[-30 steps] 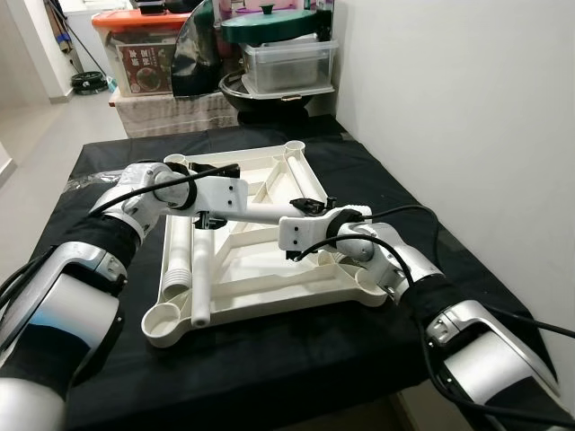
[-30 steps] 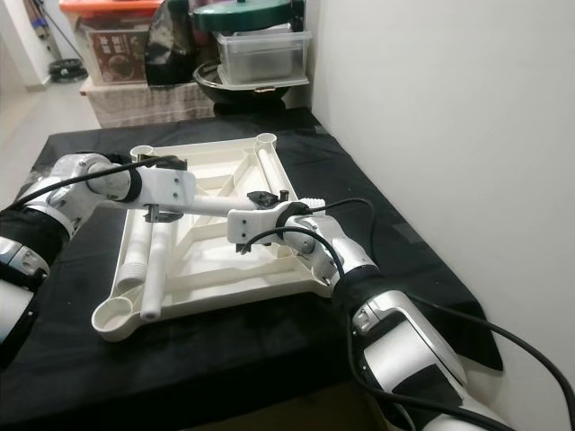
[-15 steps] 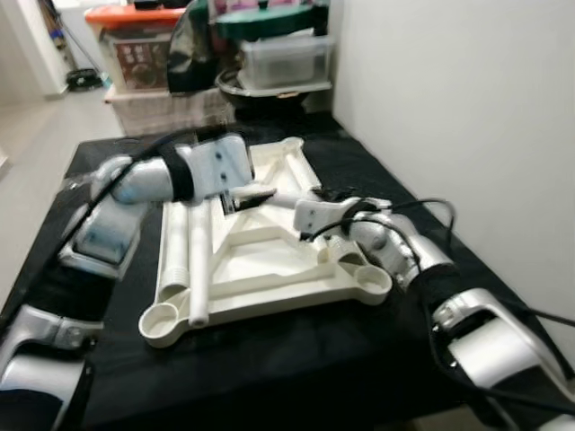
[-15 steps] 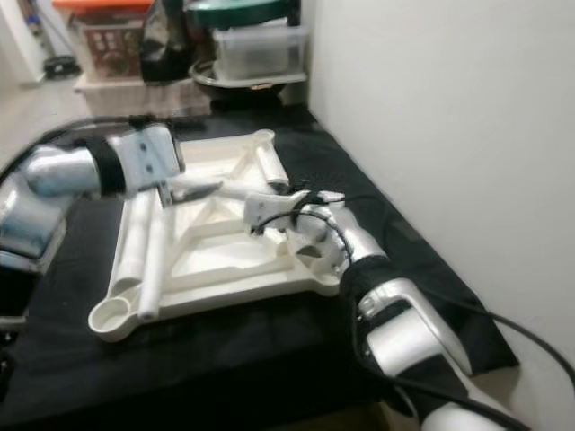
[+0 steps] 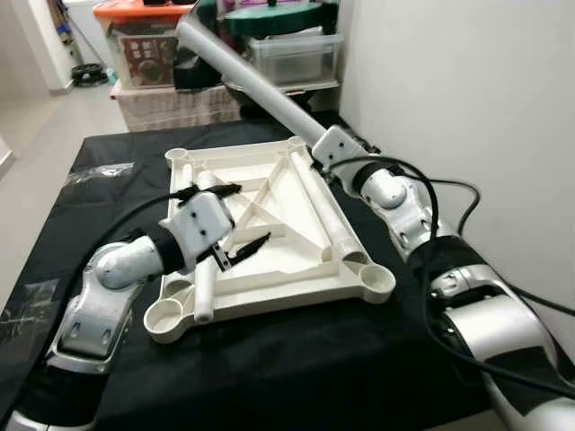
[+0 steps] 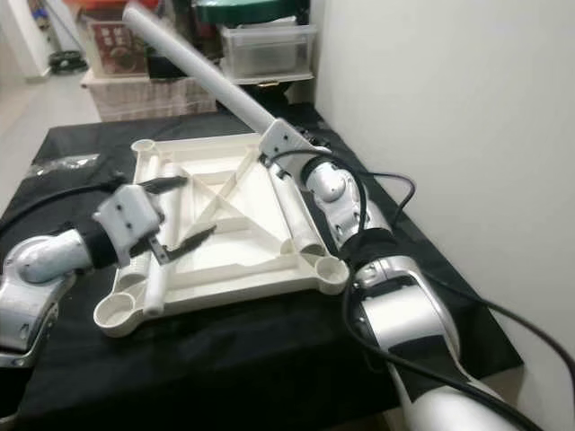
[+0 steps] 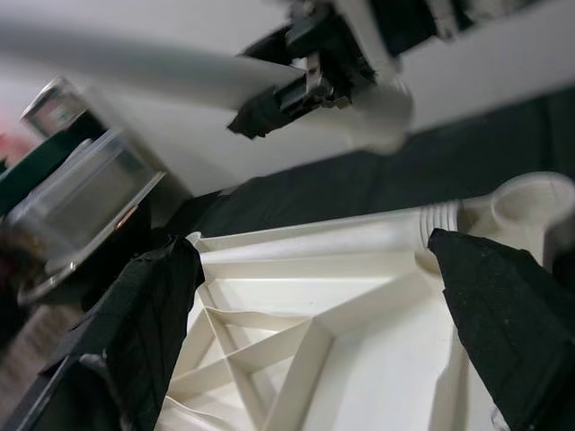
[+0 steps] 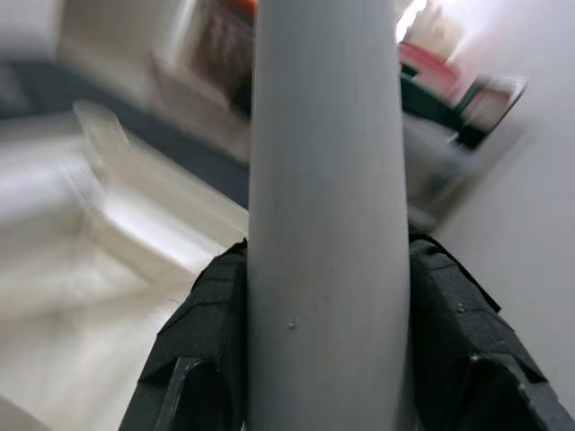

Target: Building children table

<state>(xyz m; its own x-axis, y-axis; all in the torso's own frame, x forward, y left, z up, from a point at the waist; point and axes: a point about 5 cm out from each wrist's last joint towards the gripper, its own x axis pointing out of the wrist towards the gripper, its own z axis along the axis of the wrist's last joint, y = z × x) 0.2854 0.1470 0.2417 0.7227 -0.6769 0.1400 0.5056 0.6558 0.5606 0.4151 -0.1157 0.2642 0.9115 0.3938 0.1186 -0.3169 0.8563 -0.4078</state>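
Note:
The white plastic table top (image 5: 269,235) lies upside down on the black-covered table, its corner sockets facing up. My right gripper (image 5: 316,146) is shut on one end of a long white table leg (image 5: 247,76). The leg is raised and slants up toward the far left, over the table top's far right corner. The right wrist view has the leg (image 8: 323,180) clamped between the black fingers (image 8: 202,359). My left gripper (image 5: 252,213) hovers open and empty above the table top's left half. Three more legs lie in the table top, two on the left (image 5: 204,285) and one on the right (image 5: 322,205).
Stacked storage boxes (image 5: 144,54), a clear tub (image 5: 287,56) and dark pots stand just behind the table. A white wall (image 5: 467,99) runs close along the right side. Black cloth (image 5: 296,359) covers the table to its front edge. Open floor (image 5: 36,117) lies to the left.
The right gripper has swung the leg from low over the table top up into the air. The left gripper has come away from the leg and now stands open.

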